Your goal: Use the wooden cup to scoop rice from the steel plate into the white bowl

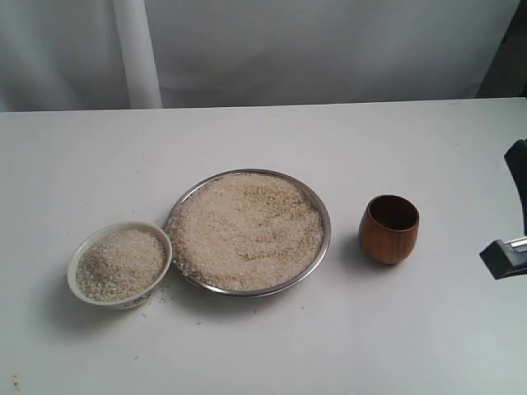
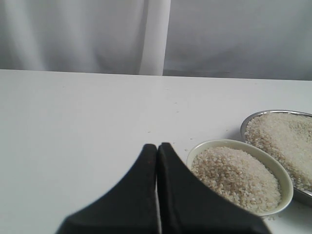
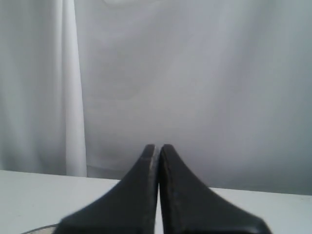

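Observation:
The steel plate point(image 1: 324, 216) lies mid-table, heaped with rice point(image 1: 245, 230). Just left of it, almost touching, stands the white bowl point(image 1: 120, 299), also full of rice point(image 1: 122, 262). The wooden cup point(image 1: 389, 230) stands upright and empty to the plate's right, touched by nothing. A dark part of the right arm point(image 1: 509, 247) shows at the exterior view's right edge, well clear of the cup. My right gripper point(image 3: 157, 147) is shut on nothing, facing the curtain. My left gripper point(image 2: 157, 146) is also shut and empty, beside the white bowl point(image 2: 209, 146), with the plate point(image 2: 253, 117) beyond it.
A white curtain point(image 1: 329, 49) with a pale vertical pole point(image 1: 136, 53) closes off the back of the white table point(image 1: 263, 346). A few stray rice grains point(image 1: 148, 306) lie on the table by the bowl.

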